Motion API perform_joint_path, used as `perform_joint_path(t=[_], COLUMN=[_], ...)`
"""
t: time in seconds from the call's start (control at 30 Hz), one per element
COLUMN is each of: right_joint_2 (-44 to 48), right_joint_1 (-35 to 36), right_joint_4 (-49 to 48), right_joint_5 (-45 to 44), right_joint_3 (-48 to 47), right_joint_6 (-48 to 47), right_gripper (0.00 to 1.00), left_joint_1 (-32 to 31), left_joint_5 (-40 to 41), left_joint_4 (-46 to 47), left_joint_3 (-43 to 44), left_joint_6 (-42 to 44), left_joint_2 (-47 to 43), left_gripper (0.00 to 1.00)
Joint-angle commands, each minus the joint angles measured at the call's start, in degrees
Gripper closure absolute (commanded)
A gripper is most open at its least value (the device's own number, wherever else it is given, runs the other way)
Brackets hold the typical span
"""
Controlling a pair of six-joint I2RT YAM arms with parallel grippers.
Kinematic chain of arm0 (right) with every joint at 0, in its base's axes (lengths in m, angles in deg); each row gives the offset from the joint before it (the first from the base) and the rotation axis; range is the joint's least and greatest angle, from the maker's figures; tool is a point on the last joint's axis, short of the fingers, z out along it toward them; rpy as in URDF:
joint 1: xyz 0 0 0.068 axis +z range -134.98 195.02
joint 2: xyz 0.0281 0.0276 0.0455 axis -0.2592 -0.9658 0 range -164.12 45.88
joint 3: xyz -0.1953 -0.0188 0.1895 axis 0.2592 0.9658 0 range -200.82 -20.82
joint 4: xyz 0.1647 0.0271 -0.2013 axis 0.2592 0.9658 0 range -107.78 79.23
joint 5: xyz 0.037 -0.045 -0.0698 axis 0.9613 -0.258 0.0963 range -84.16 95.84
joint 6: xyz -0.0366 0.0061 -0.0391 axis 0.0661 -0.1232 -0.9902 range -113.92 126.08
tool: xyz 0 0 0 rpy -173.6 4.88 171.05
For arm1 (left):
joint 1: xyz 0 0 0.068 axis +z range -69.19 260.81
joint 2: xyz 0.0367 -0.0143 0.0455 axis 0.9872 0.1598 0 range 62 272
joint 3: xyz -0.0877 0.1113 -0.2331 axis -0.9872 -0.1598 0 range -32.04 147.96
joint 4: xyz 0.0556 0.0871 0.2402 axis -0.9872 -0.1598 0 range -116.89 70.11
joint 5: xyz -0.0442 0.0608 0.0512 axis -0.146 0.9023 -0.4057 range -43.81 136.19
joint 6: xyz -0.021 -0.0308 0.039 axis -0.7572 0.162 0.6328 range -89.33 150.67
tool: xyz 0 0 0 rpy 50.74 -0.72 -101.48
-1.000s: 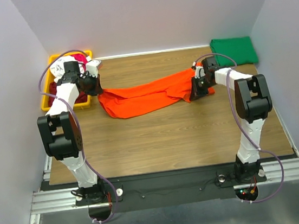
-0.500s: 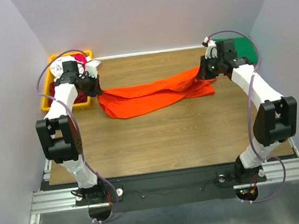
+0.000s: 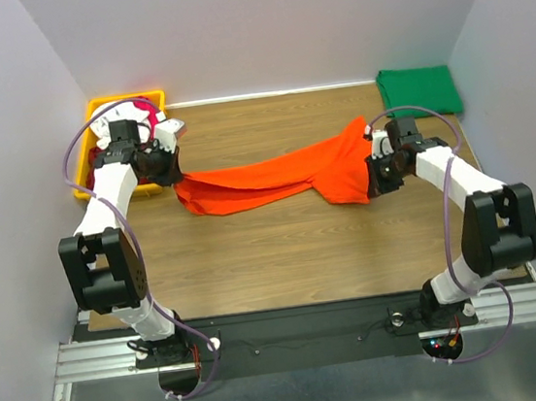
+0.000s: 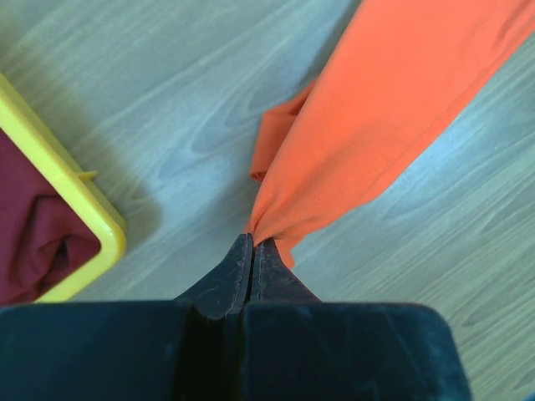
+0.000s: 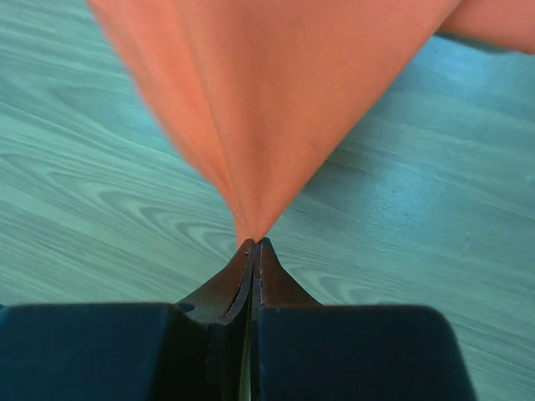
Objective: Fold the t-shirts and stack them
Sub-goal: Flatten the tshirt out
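The bright orange t-shirt [image 3: 274, 173] hangs stretched across the middle of the table between both grippers. My left gripper [image 3: 172, 163] is shut on its left end beside the bin; in the left wrist view the cloth [image 4: 368, 125] runs out of the closed tips [image 4: 253, 242]. My right gripper [image 3: 374, 170] is shut on the right end, lifted; in the right wrist view the cloth [image 5: 276, 100] fans out from the closed tips [image 5: 253, 244]. A folded dark green t-shirt [image 3: 418, 90] lies at the far right corner. White, dark red and magenta shirts lie in the bin.
The yellow plastic bin [image 3: 93, 114] stands at the far left corner, right beside my left gripper; its rim shows in the left wrist view [image 4: 75, 213] with dark red cloth [image 4: 38, 234] inside. Walls enclose the table on three sides.
My right gripper has swung toward the near side and slightly right with the orange shirt's right end, which now hangs lower and wider. My left gripper has shifted slightly nearer, still holding.
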Motion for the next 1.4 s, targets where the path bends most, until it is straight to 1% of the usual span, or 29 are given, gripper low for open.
perform_joint_path(t=[0.0,0.03,0.07,0.1,0.13,0.23,0.27,0.3,0.4,0.47,0.7,0.8,0.87,0.97,1.0,1.03,1.07,1.13,1.17,1.23,1.33,1.37], right_joint_2=[-6.57,-7.82,-8.96,-10.19,-10.64,-11.08,-11.52,-11.87,-12.75,-12.93,-15.47,-17.41,-19.42,-21.10,-22.15,-22.59,-23.03,-23.04,-22.34,-17.52,-8.56,-6.45], right_joint_1=[-0.31,-0.40,-0.31,-0.31,-0.31,-0.31,-0.22,-0.22,0.30,1.87,7.68,9.27,10.14,11.37,11.64,11.82,11.90,11.91,11.82,11.21,7.87,5.43], right_joint_4=[-2.23,-2.24,-2.32,-2.32,-2.41,-3.20,-3.64,-3.90,-5.04,-6.62,-9.09,-9.62,-9.79,-10.23,-10.23,-10.23,-9.89,-8.57,-8.04,-7.60,-6.90,-6.02], right_joint_5=[-2.26,-1.65,-1.21,-1.03,-0.77,-0.85,-1.12,-1.29,-1.47,-3.74,-12.71,-16.31,-18.25,-17.91,-17.56,-17.03,-14.94,-12.73,-12.11,-11.14,-9.03,-7.55], right_joint_3=[-1.14,-1.84,-2.80,-3.34,-3.52,-3.69,-3.78,-3.69,-3.34,-2.47,-0.88,-0.01,0.26,1.05,1.23,1.05,0.79,0.00,-0.18,0.08,-0.88,-2.79], right_joint_6=[-1.29,-0.76,-0.06,0.99,1.52,3.10,3.55,3.72,5.74,6.71,8.56,8.39,8.21,7.77,7.68,7.25,7.15,7.07,6.98,5.84,4.52,3.47], right_gripper=[0.99,0.98,0.90,0.77,0.67,0.30,0.26,0.24,0.24,0.24,0.28,0.35,0.38,0.44,0.47,0.64,0.77,0.99,0.99,0.99,0.99,1.00], left_joint_1=[-0.17,-0.17,-0.26,-0.35,-0.35,-0.35,-0.35,-0.35,-0.44,-0.44,-0.44,-0.44,-0.44,-0.44,-0.44,-0.52,-0.44,-0.44,-0.52,-0.44,-0.44,-0.35], left_joint_5=[-0.20,-0.29,-0.37,-0.29,-0.20,-0.11,-0.11,-0.20,-0.37,-0.29,-0.20,-0.20,-0.29,0.15,0.24,0.33,0.24,-0.02,-0.11,-0.11,0.15,0.07], left_joint_4=[0.02,0.11,0.11,0.28,0.37,0.46,0.55,0.64,1.16,1.60,2.31,2.75,2.92,3.19,3.19,3.27,3.27,3.27,3.27,2.66,1.52,1.34], left_joint_3=[-1.27,-1.19,-1.10,-1.01,-1.01,-0.83,-0.92,-1.10,-1.54,-1.80,-2.33,-2.59,-2.77,-2.86,-2.94,-3.12,-3.29,-3.56,-3.56,-2.86,-1.28,0.12], left_joint_6=[1.24,1.15,1.14,1.14,1.23,1.23,1.32,1.32,1.06,0.88,0.88,0.71,0.53,0.35,0.35,0.35,0.18,0.09,0.00,0.00,0.35,0.35], left_joint_2=[-1.21,-1.04,-0.69,-0.60,-0.42,-0.07,0.28,0.46,0.98,1.25,1.34,1.34,1.07,0.99,0.99,0.99,0.99,0.37,-0.07,-0.51,-1.04,-1.21], left_gripper=[1.00,1.00,1.00,1.00,1.00,1.00,1.00,1.00,1.00,1.00,1.00,1.00,1.00,1.00,1.00,1.00,1.00,1.00,1.00,1.00,1.00,1.00])
